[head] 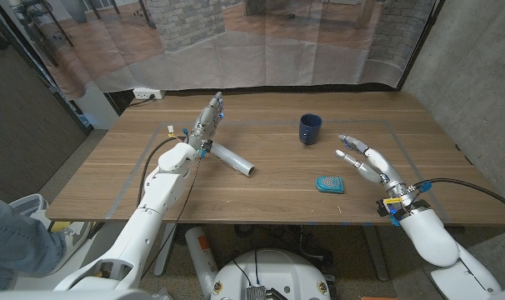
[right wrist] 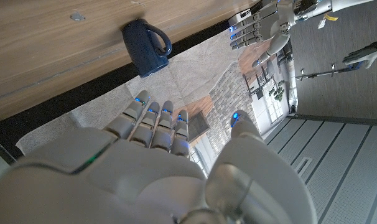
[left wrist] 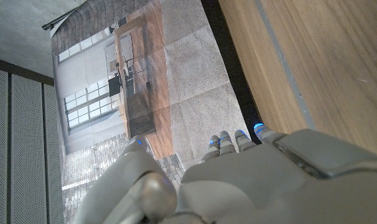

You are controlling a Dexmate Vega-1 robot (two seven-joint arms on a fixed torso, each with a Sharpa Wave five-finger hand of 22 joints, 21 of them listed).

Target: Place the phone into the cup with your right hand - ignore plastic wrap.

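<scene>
While your right hand [head: 365,158] hovers at 3 o'clock on the surface [head: 261,187] with fingers spread and nothing in it, the phone [head: 329,183] lies flat at about 4 o'clock from centre, teal, just beside that hand toward the middle, not touching it. The cup [head: 310,128], dark blue, stands upright at 1 o'clock, well apart from the phone, handle visible in the right wrist view [right wrist: 146,45]. Your left hand [head: 209,117] is up at 11 o'clock, fingers extended and apart, gripping nothing; its fingertips [left wrist: 238,138] show past the surface edge in the left wrist view. Your right hand's fingers [right wrist: 152,121] point toward the cup in its wrist view.
</scene>
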